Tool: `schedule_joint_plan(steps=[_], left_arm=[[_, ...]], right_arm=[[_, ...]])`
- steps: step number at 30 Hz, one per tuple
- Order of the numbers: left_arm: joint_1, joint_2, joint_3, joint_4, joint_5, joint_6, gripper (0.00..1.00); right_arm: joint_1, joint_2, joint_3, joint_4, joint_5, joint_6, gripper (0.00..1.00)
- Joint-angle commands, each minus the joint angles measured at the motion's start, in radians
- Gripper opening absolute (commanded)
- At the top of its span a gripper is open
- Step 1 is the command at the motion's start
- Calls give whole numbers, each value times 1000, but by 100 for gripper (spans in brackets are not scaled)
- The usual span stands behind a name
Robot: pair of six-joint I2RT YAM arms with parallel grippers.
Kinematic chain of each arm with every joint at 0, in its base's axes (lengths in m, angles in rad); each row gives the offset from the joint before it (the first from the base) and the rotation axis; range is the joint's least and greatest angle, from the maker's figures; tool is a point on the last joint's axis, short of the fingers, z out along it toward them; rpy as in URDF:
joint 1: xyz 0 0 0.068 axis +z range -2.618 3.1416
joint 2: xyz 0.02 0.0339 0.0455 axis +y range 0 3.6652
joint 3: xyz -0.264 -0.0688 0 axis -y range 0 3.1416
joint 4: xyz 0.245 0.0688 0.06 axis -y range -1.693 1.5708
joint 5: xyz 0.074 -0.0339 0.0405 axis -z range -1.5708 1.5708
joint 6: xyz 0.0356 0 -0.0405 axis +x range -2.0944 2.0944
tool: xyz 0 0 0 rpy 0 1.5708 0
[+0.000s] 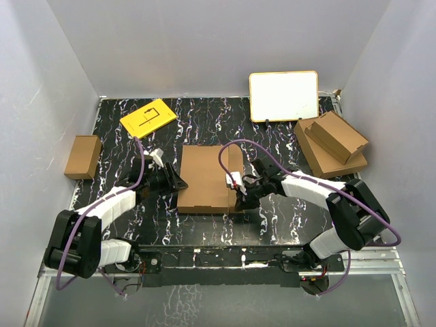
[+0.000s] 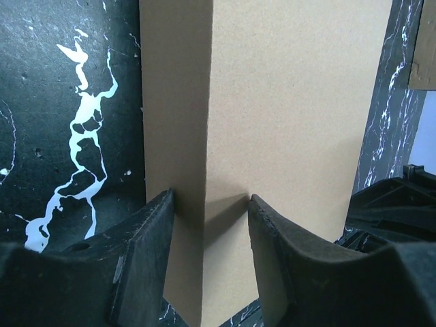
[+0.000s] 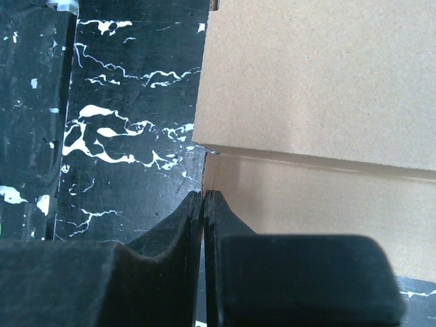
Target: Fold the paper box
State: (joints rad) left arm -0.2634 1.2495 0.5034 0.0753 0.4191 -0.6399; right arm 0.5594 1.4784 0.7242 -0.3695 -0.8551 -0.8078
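top: overhead, far | wrists: close, both on paper box point(image 1: 204, 178)

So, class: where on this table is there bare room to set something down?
Free: the marbled strip between the yellow card and whiteboard, and the near edge ahead of the arm bases. Crowded: both flanks of the paper box, and the stacked boxes far right.

Each arm consists of white link shells joined by black joint housings, mounted on a black base rail at the table's near edge. A purple cable loops externally along each arm from the base to the wrist. The left gripper point(image 2: 210, 225) and right gripper point(image 3: 204, 225) carry matte black fingers with a coarse, slightly scuffed surface.
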Motion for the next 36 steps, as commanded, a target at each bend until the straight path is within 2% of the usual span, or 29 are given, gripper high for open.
schedule_joint_plan(steps=[1, 20, 36], left_arm=[[4, 13, -8, -16, 4, -1, 44], [4, 19, -10, -17, -2, -20, 43], [4, 45, -8, -27, -28, -40, 42]], right_arm=[[32, -27, 35, 49, -44, 38, 8], [90, -56, 77, 58, 34, 108, 8], [122, -47, 98, -14, 45, 35, 8]])
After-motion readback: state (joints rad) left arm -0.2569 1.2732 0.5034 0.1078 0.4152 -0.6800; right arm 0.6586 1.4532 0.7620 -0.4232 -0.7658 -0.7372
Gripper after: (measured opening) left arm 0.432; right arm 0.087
